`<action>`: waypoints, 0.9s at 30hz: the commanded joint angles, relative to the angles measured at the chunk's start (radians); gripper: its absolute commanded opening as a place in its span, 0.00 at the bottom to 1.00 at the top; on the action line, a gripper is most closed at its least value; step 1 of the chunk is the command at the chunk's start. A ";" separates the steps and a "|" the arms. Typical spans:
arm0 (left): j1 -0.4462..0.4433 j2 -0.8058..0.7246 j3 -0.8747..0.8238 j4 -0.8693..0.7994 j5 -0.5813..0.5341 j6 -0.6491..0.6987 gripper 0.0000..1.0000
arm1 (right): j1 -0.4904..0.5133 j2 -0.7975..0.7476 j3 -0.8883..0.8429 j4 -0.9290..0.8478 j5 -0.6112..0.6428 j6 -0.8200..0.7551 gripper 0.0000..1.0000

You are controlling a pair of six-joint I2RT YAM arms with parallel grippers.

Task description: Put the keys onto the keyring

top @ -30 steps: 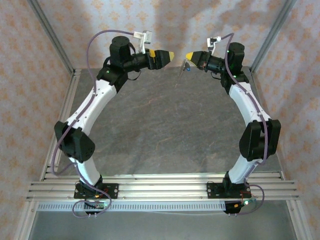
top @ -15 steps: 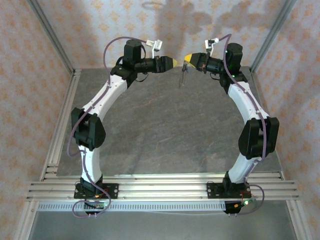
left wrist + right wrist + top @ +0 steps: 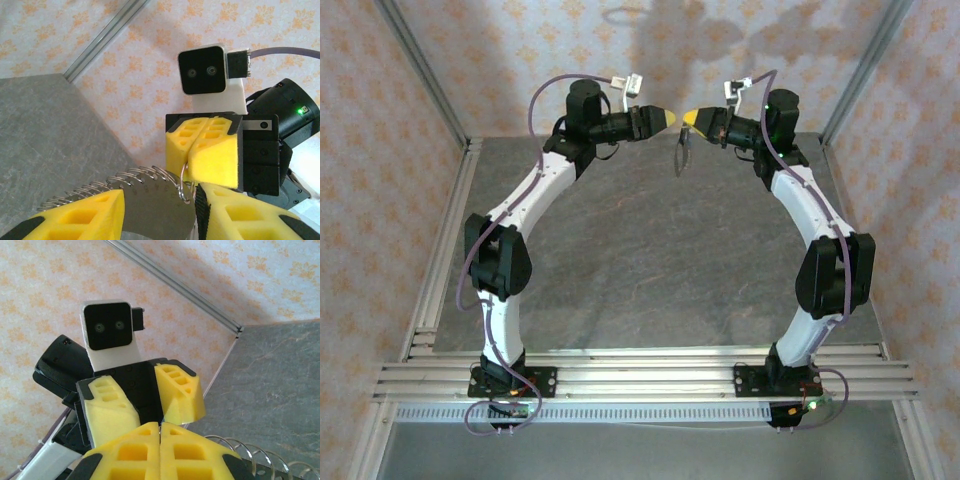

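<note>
we see the left gripper [image 3: 667,118] swung toward 3 o'clock, jaws narrowed; the right gripper [image 3: 690,117] with the keyring [image 3: 681,153] edged toward 9 o'clock.

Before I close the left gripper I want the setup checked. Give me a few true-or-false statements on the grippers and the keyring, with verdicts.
1. The right gripper is shut on the keyring. True.
2. The keyring lies flat on the table. False: it hangs from the right gripper, above the table.
3. The left gripper has its fingers apart. True.
4. The left gripper points straight down at the table. False: it is held roughly level, tip to tip with the right gripper.
</note>
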 commanded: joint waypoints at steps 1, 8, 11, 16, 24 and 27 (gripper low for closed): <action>0.005 -0.019 -0.015 0.098 0.026 -0.044 0.42 | 0.008 -0.005 0.000 0.086 0.008 0.020 0.00; 0.003 -0.020 -0.025 0.139 0.028 -0.077 0.41 | 0.014 -0.001 0.000 0.103 0.016 0.033 0.00; 0.001 -0.020 -0.029 0.155 0.028 -0.087 0.41 | 0.018 0.003 0.000 0.106 0.019 0.035 0.00; -0.009 -0.019 -0.031 0.172 0.031 -0.097 0.37 | 0.027 0.009 0.004 0.109 0.020 0.039 0.00; -0.018 -0.020 -0.046 0.180 0.045 -0.094 0.31 | 0.029 0.011 0.000 0.112 0.024 0.038 0.00; -0.021 -0.028 -0.063 0.193 0.048 -0.097 0.31 | 0.029 0.009 -0.003 0.114 0.028 0.038 0.00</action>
